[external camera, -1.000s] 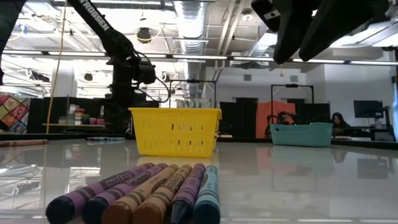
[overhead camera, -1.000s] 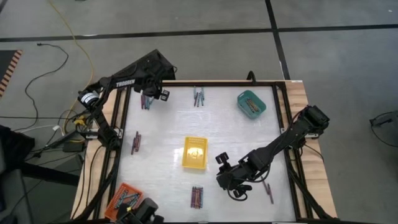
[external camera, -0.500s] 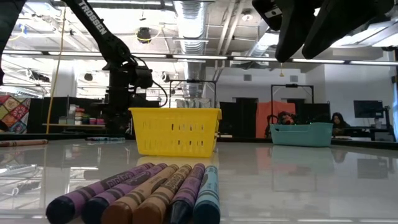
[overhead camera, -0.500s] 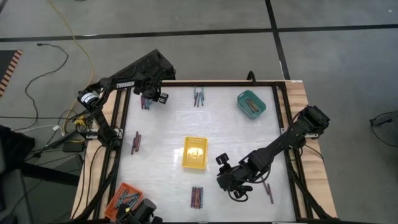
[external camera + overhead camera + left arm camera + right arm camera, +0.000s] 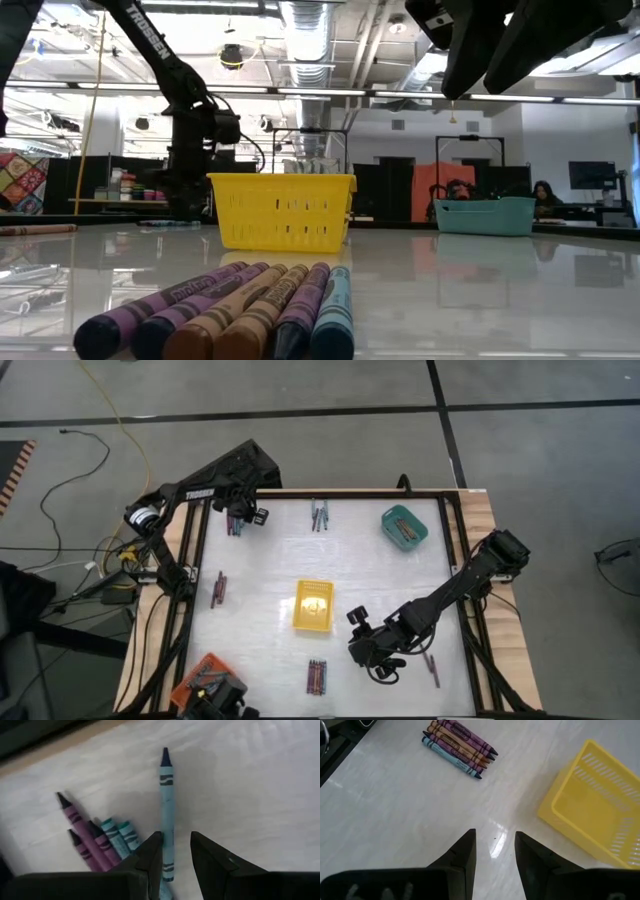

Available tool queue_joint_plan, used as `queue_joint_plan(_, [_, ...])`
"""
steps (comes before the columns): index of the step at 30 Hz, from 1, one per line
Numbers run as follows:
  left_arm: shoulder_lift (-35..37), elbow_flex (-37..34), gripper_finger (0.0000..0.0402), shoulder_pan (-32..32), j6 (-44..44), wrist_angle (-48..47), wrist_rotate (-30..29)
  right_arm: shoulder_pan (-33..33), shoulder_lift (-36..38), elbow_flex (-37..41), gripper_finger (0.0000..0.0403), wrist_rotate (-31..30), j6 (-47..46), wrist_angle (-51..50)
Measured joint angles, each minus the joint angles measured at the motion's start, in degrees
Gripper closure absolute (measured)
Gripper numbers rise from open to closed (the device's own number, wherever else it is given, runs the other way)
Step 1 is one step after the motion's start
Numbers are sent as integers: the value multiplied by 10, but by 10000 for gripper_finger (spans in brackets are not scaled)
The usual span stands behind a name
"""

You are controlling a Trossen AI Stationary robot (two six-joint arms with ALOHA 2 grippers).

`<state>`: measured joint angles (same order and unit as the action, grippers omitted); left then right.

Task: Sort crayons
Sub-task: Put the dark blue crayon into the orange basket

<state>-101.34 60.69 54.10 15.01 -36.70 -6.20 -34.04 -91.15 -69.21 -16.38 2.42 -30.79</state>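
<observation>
Crayons lie in small groups on the white table. One group (image 5: 234, 522) is at the far left, and my left gripper (image 5: 243, 518) hangs over it, pointing down and open. In the left wrist view a blue crayon (image 5: 166, 805) lies flat apart from the purple and teal ones (image 5: 95, 837). Its blunt end sits between my left gripper's (image 5: 176, 852) fingers. My right gripper (image 5: 494, 847) stands open above bare table near the front, with nothing between its fingers. A crayon bundle (image 5: 459, 747) and the yellow tray (image 5: 592, 802) lie ahead of it.
More crayon groups lie at far centre (image 5: 319, 515), left (image 5: 218, 588), near centre (image 5: 316, 676) and near right (image 5: 432, 668). The yellow tray (image 5: 313, 605) stands mid-table and a teal tray (image 5: 404, 527) at the far right. An orange tray (image 5: 195, 680) at the near left is partly under a dark object.
My left gripper has sunk a little and shifted slightly toward the table's left edge, closer over the far-left crayon group, staying open. My right arm has kept still.
</observation>
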Motion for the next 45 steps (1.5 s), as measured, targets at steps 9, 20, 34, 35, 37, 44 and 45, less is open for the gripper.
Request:
queue_joint_plan(9, [-40, 11, 349, -4, -9, -13, 10, -1, 0, 0, 271, 0, -9, -3])
queue_joint_plan(20, [-46, 44, 398, -21, -11, -51, -7, 0, 0, 0, 271, 0, -4, -3])
queue_joint_plan(34, [-48, 179, 401, -114, -41, -236, -10, -5, 0, 0, 271, -1, -9, -4])
queue_joint_plan(35, [-48, 191, 401, -126, -43, -264, -18, -5, 0, 0, 271, -1, -9, -4])
queue_joint_plan(37, [-42, 209, 401, -153, -45, -316, -36, -5, 0, 0, 271, -1, -9, -4])
queue_joint_plan(44, [30, 211, 401, -267, 1, -424, -54, -9, 0, 0, 271, -2, -2, -4])
queue_joint_plan(45, [45, 207, 401, -285, 16, -435, -57, -9, 0, 0, 271, -2, -1, -4])
